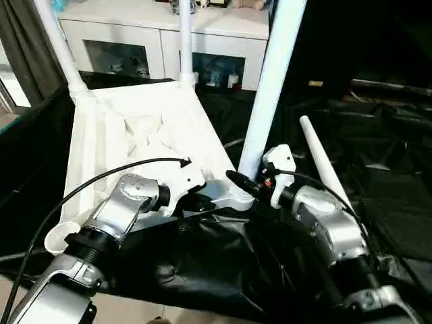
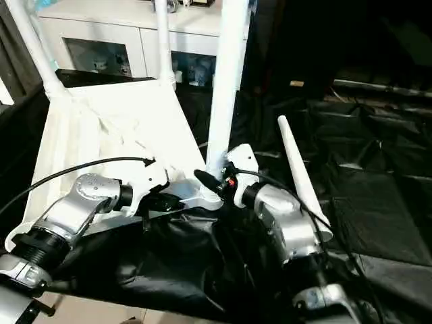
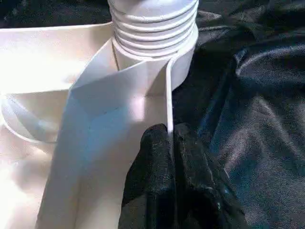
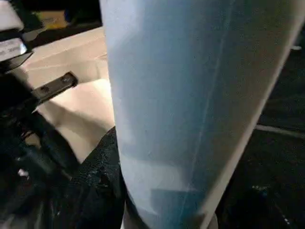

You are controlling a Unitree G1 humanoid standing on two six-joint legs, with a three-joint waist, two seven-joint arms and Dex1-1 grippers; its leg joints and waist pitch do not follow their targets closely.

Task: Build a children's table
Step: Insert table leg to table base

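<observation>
Pinching the tabletop (image 1: 135, 135) rim just beside the near corner socket, left gripper (image 3: 170, 143) pressed tight on that thin edge; right gripper (image 1: 253, 185) closed around the upright leg (image 1: 270, 88) at its base. Last loose leg (image 1: 324, 162) lying just right of the right gripper, long axis running away from it; right arm clearly nearer.

One white tabletop (image 1: 135, 135) lies upside down. Four white legs are counted: three stand upright in corner sockets (image 1: 273, 81) (image 1: 185, 40) (image 1: 61, 50), and one lies loose (image 1: 324, 165) beyond the right fingers. One corner socket (image 1: 61, 236) is empty.
</observation>
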